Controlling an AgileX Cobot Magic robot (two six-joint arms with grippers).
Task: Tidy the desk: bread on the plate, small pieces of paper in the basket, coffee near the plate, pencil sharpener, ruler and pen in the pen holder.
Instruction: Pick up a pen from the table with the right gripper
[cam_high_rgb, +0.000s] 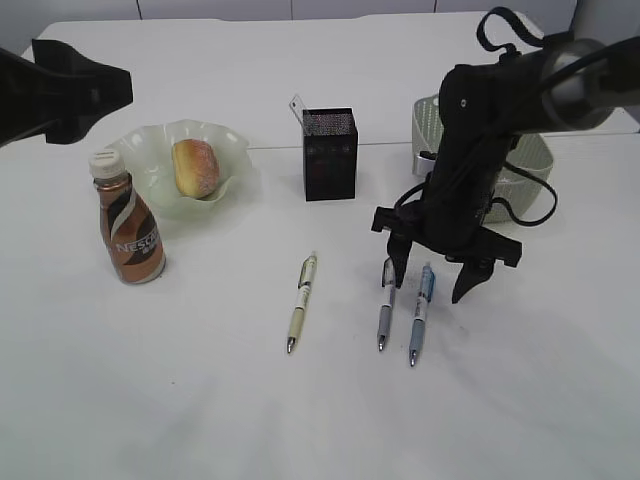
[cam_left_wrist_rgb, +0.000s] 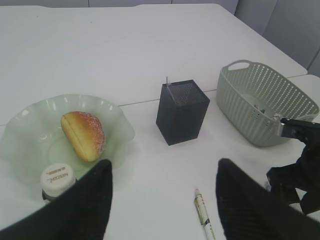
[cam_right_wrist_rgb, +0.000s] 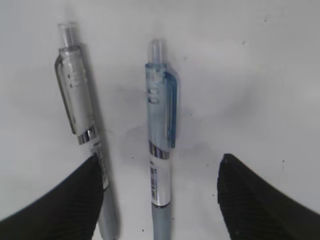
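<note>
Hovering at right of centre, your right gripper stands spread over the blue-clip pen, grasping nothing; its finger hides part of the grey pen. Your left gripper, upper left, is released too, its arm cropped.

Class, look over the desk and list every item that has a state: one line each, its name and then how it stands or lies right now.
bread: lying on the plate.
coffee: upright, capped, beside the plate.
pen holder: upright, ruler sticking out.
basket: upright on the desk.
cream pen: flat on the desk.
grey pen: flat.
blue pen: flat, between the open right gripper fingers.
left gripper: open, empty.
</note>
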